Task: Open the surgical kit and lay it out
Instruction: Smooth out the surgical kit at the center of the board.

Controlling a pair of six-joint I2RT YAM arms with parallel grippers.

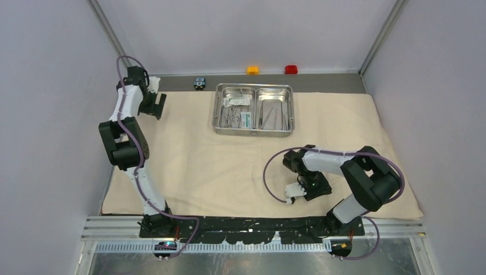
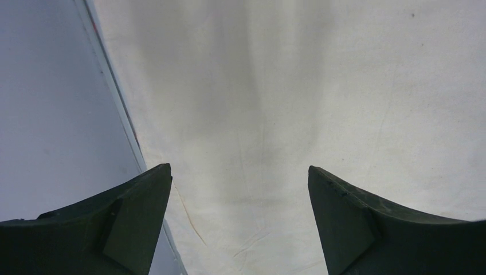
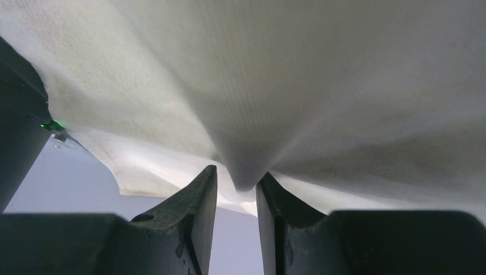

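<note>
Covering nearly the whole tabletop, the beige cloth wrap (image 1: pixel 189 160) lies spread open and mostly flat, and the steel tray (image 1: pixel 253 134) sits on it toward 12 o'clock. The tray's left compartment holds ring-handled forceps (image 1: pixel 230 117) and a white-and-green packet (image 1: pixel 246 119), and its right one holds thin straight tools (image 1: pixel 274 117). At about 10 o'clock, at the cloth's left edge, the left gripper (image 2: pixel 239 172) hangs over bare fabric with its jaws wide apart and nothing between them. Near 5 o'clock the right gripper (image 3: pixel 236 175) has its jaws drawn close, clamped on a small raised fold of the cloth. Beyond the cloth's far edge sit a black-and-blue block (image 1: pixel 199 83), an orange button (image 1: pixel 253 70) and a red button (image 1: pixel 291 69).
</note>
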